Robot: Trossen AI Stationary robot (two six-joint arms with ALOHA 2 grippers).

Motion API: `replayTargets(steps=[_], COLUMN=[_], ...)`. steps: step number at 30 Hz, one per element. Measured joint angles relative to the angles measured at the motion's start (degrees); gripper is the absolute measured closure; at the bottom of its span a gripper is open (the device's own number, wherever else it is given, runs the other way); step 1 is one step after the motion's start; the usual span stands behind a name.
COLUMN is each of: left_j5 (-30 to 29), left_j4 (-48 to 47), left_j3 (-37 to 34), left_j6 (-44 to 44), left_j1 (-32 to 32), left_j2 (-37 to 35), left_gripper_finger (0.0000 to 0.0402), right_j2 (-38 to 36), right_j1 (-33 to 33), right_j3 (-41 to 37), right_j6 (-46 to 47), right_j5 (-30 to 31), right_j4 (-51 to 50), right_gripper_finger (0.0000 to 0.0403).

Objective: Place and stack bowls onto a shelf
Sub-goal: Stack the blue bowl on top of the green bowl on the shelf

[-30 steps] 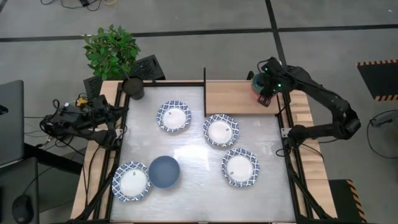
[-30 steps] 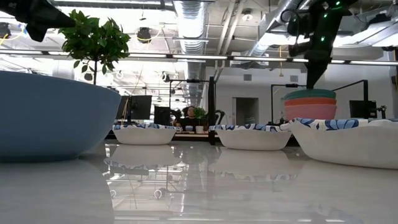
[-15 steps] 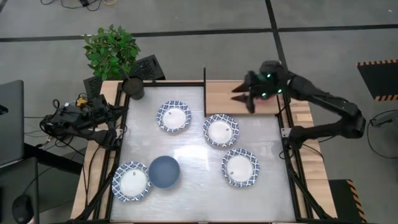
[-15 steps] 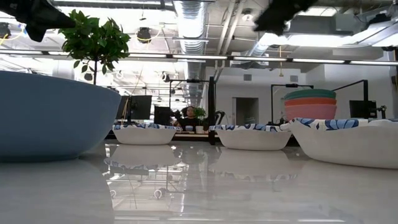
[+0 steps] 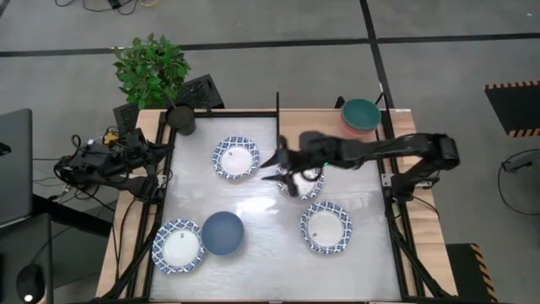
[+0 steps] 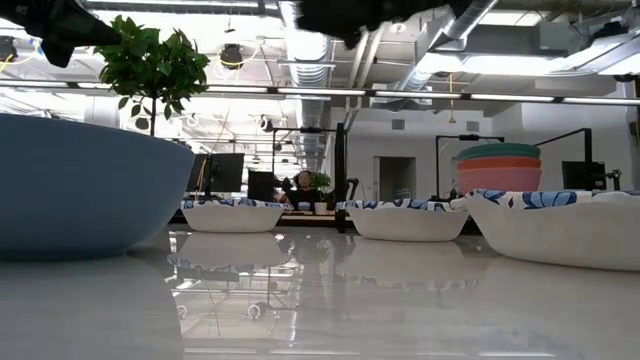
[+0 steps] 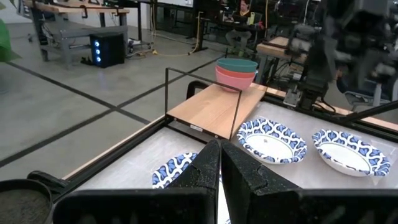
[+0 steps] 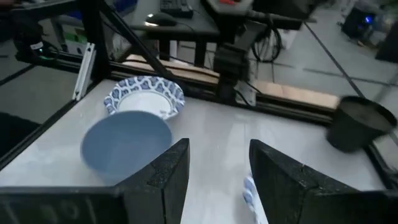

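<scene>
The table (image 5: 270,211) carries five loose bowls: four patterned ones and a blue bowl (image 5: 223,232). The shelf (image 5: 316,131) holds a stack (image 5: 361,116) of three, green on top. The right gripper (image 5: 285,171) hangs above the middle of the table with fingers spread and nothing in them, and seems headed for the blue bowl. It should drop onto the rim's near edge, clear of the patterned bowl (image 5: 178,246) just beside. The left gripper (image 7: 219,167) waits at the table's left edge, fingers pressed together.
</scene>
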Motion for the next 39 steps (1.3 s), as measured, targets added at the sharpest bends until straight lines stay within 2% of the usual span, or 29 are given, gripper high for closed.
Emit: replayTargets(steps=[6, 9, 13, 20, 27, 39], left_j5=[0.02, 0.0, 0.04, 0.02, 0.03, 0.06], left_j4=[0.0, 0.0, -0.02, 0.0, 0.02, -0.02], left_j3=[0.0, 0.0, 0.02, 0.02, 0.02, 0.02], left_j6=[-0.08, -0.1, -0.1, -0.08, -0.08, -0.08], left_j1=[0.0, 0.02, 0.0, 0.02, 0.0, 0.0], left_j2=[0.0, 0.02, 0.02, 0.03, 0.04, 0.04], left_gripper_finger=[0.0401, 0.0401, 0.0401, 0.0401, 0.0401, 0.0401], right_j2=[10.65, 15.53, 21.89, 30.0, 34.98, 36.57], right_j1=[2.37, 3.12, 4.88, 7.29, 8.06, 7.94], right_j3=[1.45, 4.66, 9.85, 20.78, 27.07, 27.61], right_j6=[6.61, 10.36, 10.99, 11.15, 11.79, 14.12], right_j5=[1.62, 1.73, 1.68, 1.35, 1.33, 1.27], right_j4=[11.5, 11.53, 10.3, 2.68, -3.37, -5.36], right_gripper_finger=[0.0211, 0.0211, 0.0211, 0.0211, 0.0211, 0.0211])
